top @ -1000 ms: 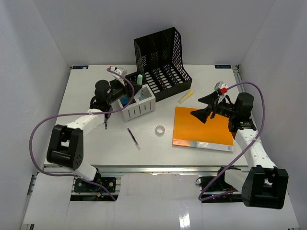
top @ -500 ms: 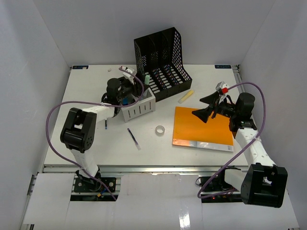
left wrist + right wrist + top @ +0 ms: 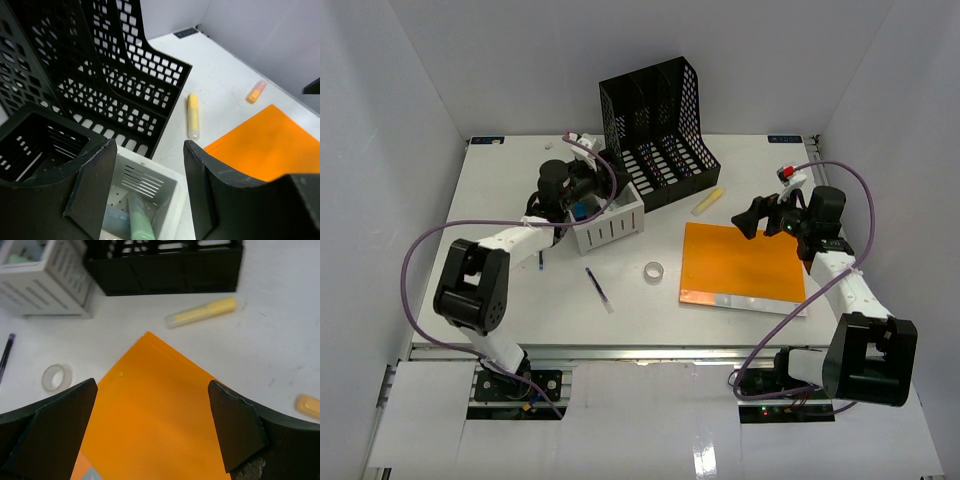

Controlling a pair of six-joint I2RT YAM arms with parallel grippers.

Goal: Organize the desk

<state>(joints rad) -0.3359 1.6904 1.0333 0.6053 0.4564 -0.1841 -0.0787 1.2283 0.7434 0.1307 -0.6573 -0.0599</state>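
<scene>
The white desk [image 3: 500,300] holds scattered stationery. My left gripper [image 3: 584,193] is open and empty, hovering over the white pen holder [image 3: 610,220]. In the left wrist view the gripper [image 3: 150,150] frames the holder [image 3: 150,185], which has a green marker [image 3: 140,220] inside. My right gripper [image 3: 752,215] is open and empty above the far edge of the orange folder [image 3: 740,265]. In the right wrist view the gripper [image 3: 152,390] is wide open over the folder [image 3: 155,430], not touching it.
A black file organizer [image 3: 655,130] stands behind the holder. A yellow highlighter [image 3: 708,201], a tape roll [image 3: 654,271] and a purple pen [image 3: 600,289] lie loose on the desk. A small orange marker [image 3: 307,405] lies behind the folder's far right corner.
My left gripper has shifted slightly right over the pen holder. My right gripper has lowered and drawn back toward the folder's far right edge.
</scene>
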